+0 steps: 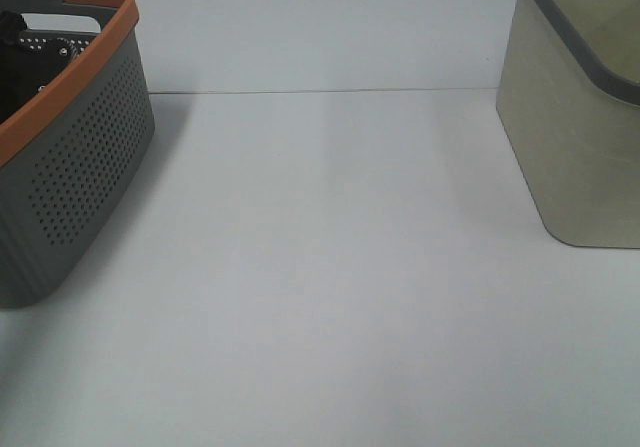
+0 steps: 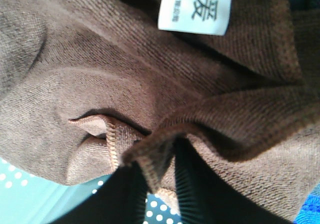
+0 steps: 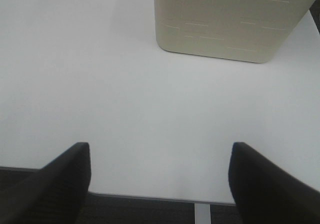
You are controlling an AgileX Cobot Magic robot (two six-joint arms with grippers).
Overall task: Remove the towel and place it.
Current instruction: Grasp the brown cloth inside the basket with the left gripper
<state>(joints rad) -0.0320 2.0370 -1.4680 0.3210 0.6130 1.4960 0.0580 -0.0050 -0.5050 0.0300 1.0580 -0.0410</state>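
Observation:
A brown towel (image 2: 150, 83) with a white care label (image 2: 195, 8) fills the left wrist view. My left gripper (image 2: 161, 176) is shut on a folded hem of the towel, its two black fingers (image 2: 195, 194) pinching the edge. In the exterior high view the towel does not show; only part of the left arm (image 1: 15, 32) is seen inside the grey basket with the orange rim (image 1: 75, 77). My right gripper (image 3: 160, 184) is open and empty above the white table (image 3: 125, 98), facing the beige bin (image 3: 230, 18).
The grey basket stands at the table's left edge. The beige bin with a grey rim (image 1: 580, 107) stands at the right. Under the towel lie a teal cloth with white dots (image 2: 30, 194) and a blue cloth (image 2: 310, 209).

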